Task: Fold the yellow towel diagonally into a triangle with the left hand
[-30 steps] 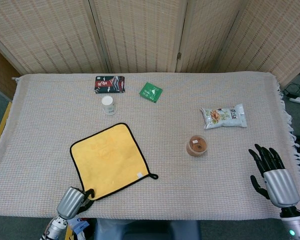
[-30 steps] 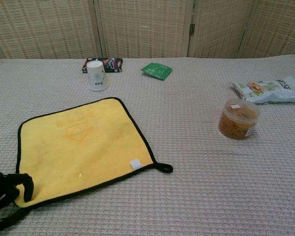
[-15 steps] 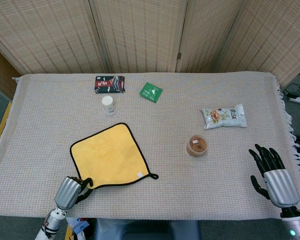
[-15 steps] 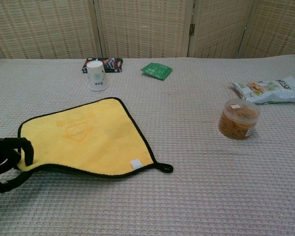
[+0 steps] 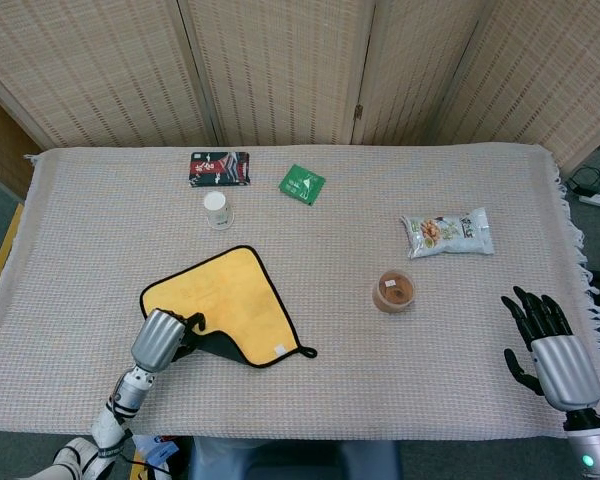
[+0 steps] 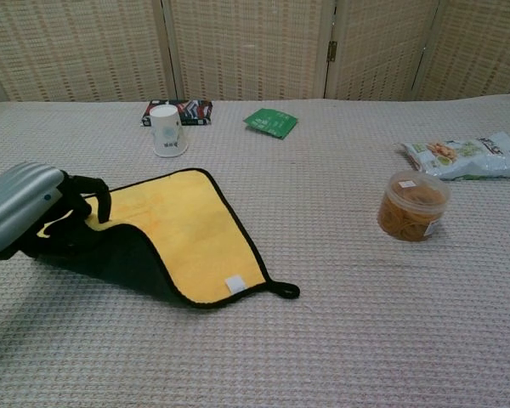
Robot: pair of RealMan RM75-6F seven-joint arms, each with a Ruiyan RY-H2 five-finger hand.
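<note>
The fold is under way: the left hand point(image 5: 166, 338) pinches the near corner of the yellow towel point(image 5: 238, 300), raised off the table point(image 5: 380, 200) so the dark underside shows. Next, I judge, it must carry that corner across to the far corner near the white cup point(image 5: 218, 209). The right hand point(image 5: 550, 345) rests open, holding nothing.

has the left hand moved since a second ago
Yes. The left hand, gripping a corner of the yellow towel, has moved away from the table's near edge, carrying that corner up toward the white cup and turning the dark underside into view.
</note>
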